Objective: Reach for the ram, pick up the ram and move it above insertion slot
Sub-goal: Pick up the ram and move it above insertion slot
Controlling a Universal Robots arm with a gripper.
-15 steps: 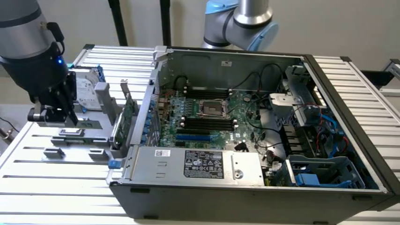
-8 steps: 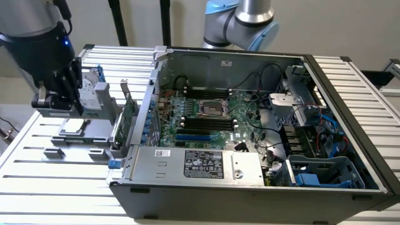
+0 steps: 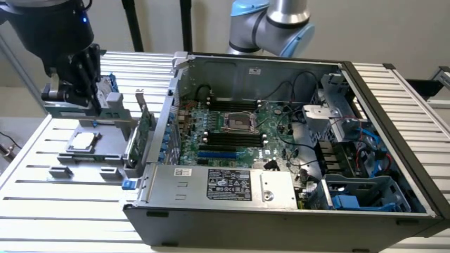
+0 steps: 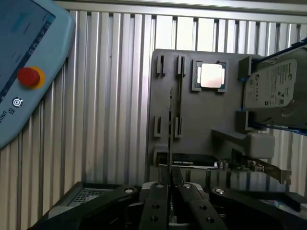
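Observation:
The ram [image 4: 170, 129] shows edge-on in the wrist view as a thin dark strip running from between my fingers out over the grey parts fixture [image 4: 201, 115]. My gripper [image 4: 170, 189] is shut on the ram, one black finger pressed to each side. In the exterior view the gripper [image 3: 74, 97] hangs over the fixture [image 3: 84, 158] at the exterior view's left, outside the open computer case. The long black insertion slots [image 3: 235, 138] lie parallel on the motherboard inside the case, well off towards the exterior view's right of the gripper.
The fixture also carries a silver processor chip [image 4: 211, 75], a hard drive [image 4: 271, 84] and a wider green expansion card [image 3: 145, 126] standing by the case wall. A blue slot [image 3: 218, 155] and the square processor socket [image 3: 237, 122] flank the black slots. A teach pendant [image 4: 24, 72] lies nearby.

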